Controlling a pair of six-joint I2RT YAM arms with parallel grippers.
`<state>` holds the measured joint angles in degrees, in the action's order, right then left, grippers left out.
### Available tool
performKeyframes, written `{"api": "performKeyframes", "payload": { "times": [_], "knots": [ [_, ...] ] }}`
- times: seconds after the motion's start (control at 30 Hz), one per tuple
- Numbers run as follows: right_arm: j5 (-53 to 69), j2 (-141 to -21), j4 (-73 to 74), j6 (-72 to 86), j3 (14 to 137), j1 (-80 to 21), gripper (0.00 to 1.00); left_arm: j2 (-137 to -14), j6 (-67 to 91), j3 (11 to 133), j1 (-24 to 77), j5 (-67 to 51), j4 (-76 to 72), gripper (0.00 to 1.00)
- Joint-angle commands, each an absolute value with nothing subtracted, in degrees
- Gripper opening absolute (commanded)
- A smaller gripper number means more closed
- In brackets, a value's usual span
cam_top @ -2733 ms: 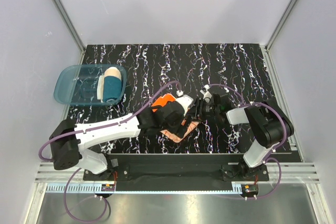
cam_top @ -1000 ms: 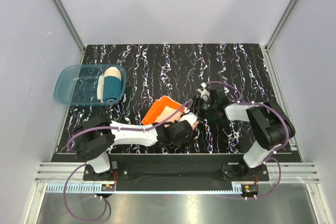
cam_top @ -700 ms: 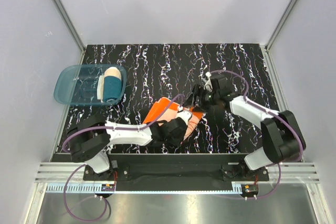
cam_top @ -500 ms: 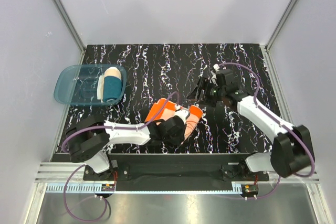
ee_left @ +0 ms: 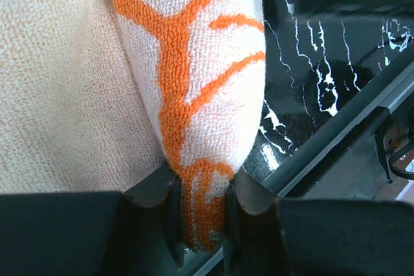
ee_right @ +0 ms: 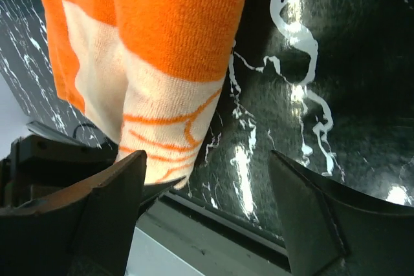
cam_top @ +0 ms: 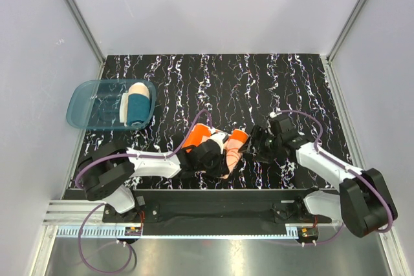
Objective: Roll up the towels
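Top view, teal-blue towel [cam_top: 137, 109]: we see it rolled up and lying in the translucent blue tray [cam_top: 83, 109] at the far left of the tabletop [cam_top: 284, 82]. We judge that half of the task done.

Top view, orange towel [cam_top: 234, 139]: it sits near the front edge at mid-tabletop, bunched into a loose partial roll between our two arms.

Top view, left claw [cam_top: 218, 154]: it is at the towel's near side with cloth in it.

Top view, right claw [cam_top: 250, 145]: it hangs just beside the towel's right end. We cannot tell from here whether it touches.

Left wrist view, left claw [ee_left: 200, 214]: it is narrow, pinched on a folded end of the orange towel [ee_left: 187, 82]. The cream side with orange markings faces out, and the cloth bulges away from the fingers [ee_left: 169, 201].

Right wrist view, right claw [ee_right: 207, 205]: it is wide, with nothing between its fingers [ee_right: 110, 205]. The towel's rolled end [ee_right: 174, 37] lies just ahead of it over the dark tabletop [ee_right: 291, 95].

Step in hand: we judge that we are mid-roll on the second towel. One claw anchors the cloth and the other is free to take a new hold.

Next move: we think the right claw must come in around the free end and close on it, level with the left claw's hold. That way both ends turn together and the roll does not go slack or cone-shaped.
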<state>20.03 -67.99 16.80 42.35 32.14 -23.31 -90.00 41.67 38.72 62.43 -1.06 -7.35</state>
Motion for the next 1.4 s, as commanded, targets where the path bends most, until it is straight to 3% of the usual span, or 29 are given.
{"api": "performKeyframes", "payload": {
  "times": [0.0,0.13,0.5,0.53,0.67,0.7,0.77,0.87,0.93,1.1,1.37],
  "knots": [
    [21.9,-70.5,4.7,45.3,30.8,-24.1,0.84,-91.2,43.0,37.6,62.5,-3.9,-8.1,0.00],
    [24.5,-75.1,-5.1,47.4,28.7,-24.3,0.85,-91.7,43.0,37.4,62.5,-4.0,-8.3,0.00],
    [25.0,-83.8,-13.8,49.4,28.5,-27.1,0.81,-92.0,43.0,36.8,62.5,-5.3,-10.4,0.00],
    [25.0,-84.2,-14.0,49.6,28.5,-27.2,0.78,-92.0,42.8,36.9,62.5,-5.6,-10.5,0.00],
    [25.6,-84.9,-13.6,49.4,29.5,-27.9,0.37,-92.1,41.3,37.4,62.4,-5.4,-9.5,0.01],
    [25.5,-84.9,-11.9,48.9,29.9,-27.9,0.36,-92.1,41.0,38.6,62.4,-4.7,-6.5,0.08],
    [24.2,-84.5,-8.6,47.7,31.4,-28.2,0.34,-91.8,39.4,40.0,62.8,-1.9,-3.1,0.35],
    [20.7,-82.7,-0.7,45.1,33.4,-28.2,0.32,-90.6,36.8,43.1,63.9,3.8,5.0,0.63],
    [17.9,-81.6,6.2,43.2,35.0,-28.3,0.31,-90.2,34.6,46.7,65.7,8.9,12.1,0.70],
    [13.2,-80.3,15.9,40.3,37.3,-29.1,0.31,-90.8,32.5,55.3,71.0,21.3,28.4,0.73],
    [10.4,-83.1,23.5,38.7,42.2,-31.9,0.30,-95.6,31.2,67.0,77.9,36.9,41.7,0.75]
  ]
}}
